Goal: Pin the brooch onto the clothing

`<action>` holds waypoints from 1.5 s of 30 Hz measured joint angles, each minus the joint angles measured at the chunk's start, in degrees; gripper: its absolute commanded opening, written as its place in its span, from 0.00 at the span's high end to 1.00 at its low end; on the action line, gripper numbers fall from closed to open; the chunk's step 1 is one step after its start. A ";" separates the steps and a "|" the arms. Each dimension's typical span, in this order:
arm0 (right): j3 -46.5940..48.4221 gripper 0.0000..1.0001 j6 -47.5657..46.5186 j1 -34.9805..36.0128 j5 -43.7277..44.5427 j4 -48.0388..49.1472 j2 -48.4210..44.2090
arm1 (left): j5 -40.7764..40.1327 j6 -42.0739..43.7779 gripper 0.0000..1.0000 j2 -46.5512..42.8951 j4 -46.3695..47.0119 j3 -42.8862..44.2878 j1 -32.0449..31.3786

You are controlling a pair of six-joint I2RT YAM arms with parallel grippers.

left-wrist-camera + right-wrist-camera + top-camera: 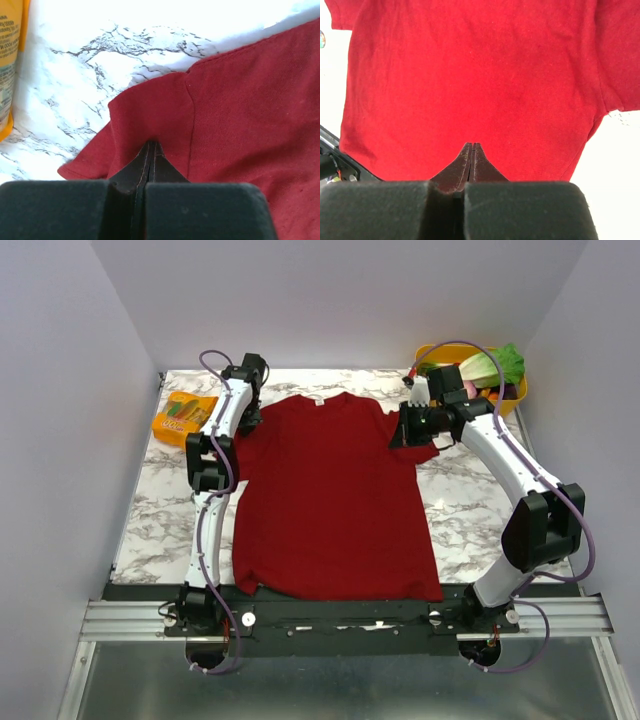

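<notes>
The clothing [335, 500], a dark red T-shirt, lies flat on the marble table, collar toward the far side. My left gripper [250, 423] is at its left sleeve [150, 110]. In the left wrist view, that gripper [151, 146] has its jaws pressed together just over the sleeve, with nothing between them. My right gripper [405, 430] hovers at the right sleeve. It [472, 146] is shut and empty above the shirt's body [470, 75]. The brooch does not show in the top view. A small pale greenish round bit [321, 39], cut by the frame edge, may be it.
An orange snack packet [183, 418] lies on the table left of the shirt, also visible in the left wrist view [10, 65]. A yellow bin [432, 353] with vegetables stands at the far right. The black mounting rail [340, 615] runs along the near edge.
</notes>
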 measured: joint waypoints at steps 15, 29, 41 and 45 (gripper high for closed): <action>3.58 0.99 -0.07 0.00 0.07 -0.39 3.52 | 2.27 -3.96 1.00 3.52 -2.40 7.28 3.82; 3.82 0.99 -0.68 0.00 0.00 -0.57 3.76 | 17.03 -6.73 1.00 -3.82 14.43 -3.98 5.73; -5.11 0.99 1.07 11.08 6.08 -1.09 -2.73 | 20.17 -5.27 1.00 -47.56 27.32 -52.02 -3.23; -11.58 0.99 3.06 18.23 11.19 -2.01 -2.71 | 19.04 -5.51 1.00 -52.57 26.82 -66.47 -6.14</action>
